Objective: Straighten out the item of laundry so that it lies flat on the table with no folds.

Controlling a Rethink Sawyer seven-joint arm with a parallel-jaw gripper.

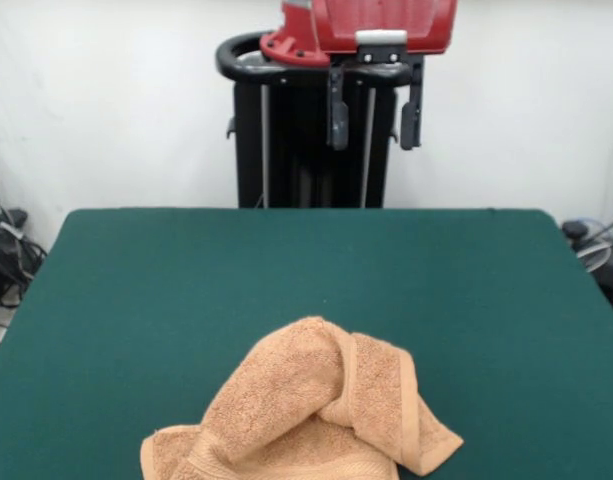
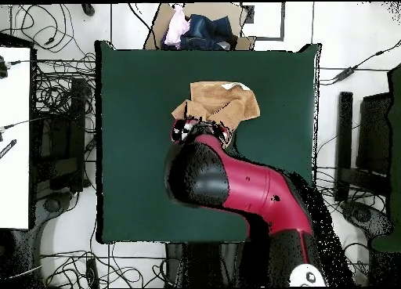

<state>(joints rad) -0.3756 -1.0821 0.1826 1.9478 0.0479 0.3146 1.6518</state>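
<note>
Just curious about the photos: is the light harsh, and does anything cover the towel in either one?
Front view: soft, even light, no glare on the table; the towel casts hardly any shadow, and its near part is cut off by the picture's bottom edge. Overhead view: equally even light, but the arm reaches over the table and hides the towel's lower edge.

Towel (image 2: pixel 221 102): crumpled, folded over itself, toward table's upper edge.
Table (image 2: pixel 133 145): dark green.
Arm (image 2: pixel 235 184): red-black, overlapping towel's lower edge.
</note>
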